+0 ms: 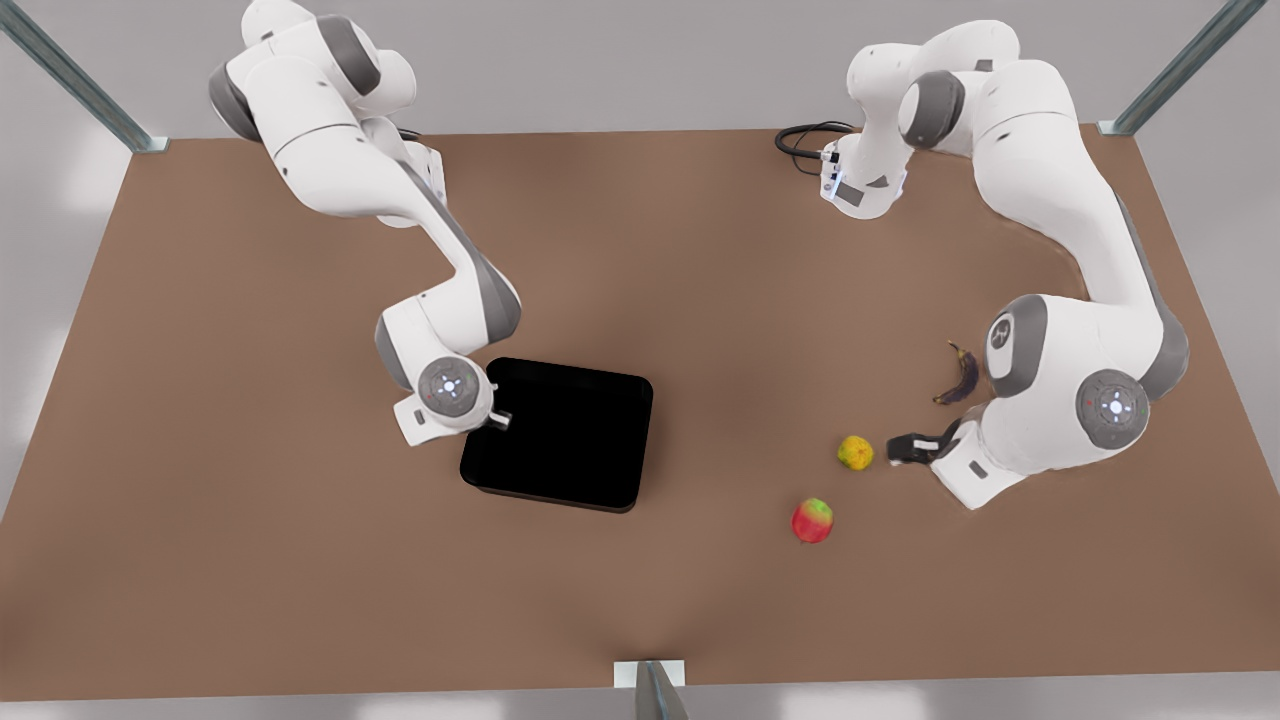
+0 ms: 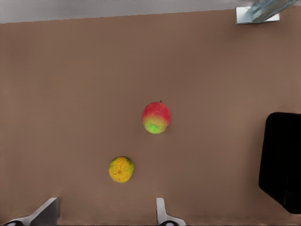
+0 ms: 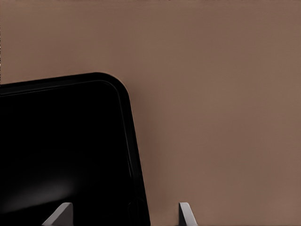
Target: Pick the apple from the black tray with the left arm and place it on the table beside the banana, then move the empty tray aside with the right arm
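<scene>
Apple [image 1: 812, 520] on brown counter [image 1: 250, 560], nearest camera, orange fruit [image 1: 855, 452] at its 1 o'clock, open empty left gripper [image 1: 905, 447] just beyond, banana [image 1: 961, 376] farther at 1 o'clock, black tray [image 1: 560, 432] empty at 9 o'clock, open right gripper [image 1: 497, 415] straddling its rim.

Black tray [image 2: 282, 160] half out of frame

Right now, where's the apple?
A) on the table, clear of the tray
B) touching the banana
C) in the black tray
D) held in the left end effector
A: the apple lies on the bare table, well to the front view's right of the empty black tray, apart from the banana, and nearer the yellow-orange fruit; the left end effector is open with nothing between its fingers.
</scene>
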### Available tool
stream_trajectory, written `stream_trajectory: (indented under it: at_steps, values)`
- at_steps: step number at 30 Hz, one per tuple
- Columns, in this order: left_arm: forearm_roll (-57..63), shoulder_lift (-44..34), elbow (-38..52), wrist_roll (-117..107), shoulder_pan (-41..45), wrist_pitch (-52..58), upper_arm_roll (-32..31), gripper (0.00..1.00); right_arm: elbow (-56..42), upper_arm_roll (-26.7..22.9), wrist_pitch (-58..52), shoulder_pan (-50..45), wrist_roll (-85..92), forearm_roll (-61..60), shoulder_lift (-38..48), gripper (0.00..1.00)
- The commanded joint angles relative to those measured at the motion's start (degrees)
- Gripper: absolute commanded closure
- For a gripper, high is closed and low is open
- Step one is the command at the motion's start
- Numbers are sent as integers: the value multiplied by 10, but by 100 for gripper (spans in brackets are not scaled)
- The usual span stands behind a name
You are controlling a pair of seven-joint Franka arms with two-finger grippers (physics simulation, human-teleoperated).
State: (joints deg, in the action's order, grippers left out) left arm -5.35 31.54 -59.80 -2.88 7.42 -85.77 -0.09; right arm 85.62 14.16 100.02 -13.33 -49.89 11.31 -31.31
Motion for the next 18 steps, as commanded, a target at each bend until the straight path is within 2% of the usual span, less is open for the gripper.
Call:
stream_trajectory:
  at_steps: [1, 2, 3, 5, 6, 18]
  values:
    - [7, -196, -275, 48, -28, -138, -1, 0, -1, -4, 39, -2, -21, 28, -6, 8]
    - [8, -236, -359, 45, -35, -222, 4, 0, -1, -4, 40, -2, -9, 39, -9, 9]
    - [12, -222, -327, 42, -50, -191, 2, 0, 0, -5, 63, 0, 19, 38, -11, 8]
    - [46, -218, -324, 40, -52, -143, 3, 0, 2, -10, 80, 0, 52, 38, -25, 9]
    - [46, -197, -310, 39, -53, -153, 3, 0, 2, -9, 92, 0, 59, 39, -28, 9]
    - [47, -193, -306, 34, -67, -147, 3, 0, 55, -6, 110, -3, 96, 33, -45, 10]
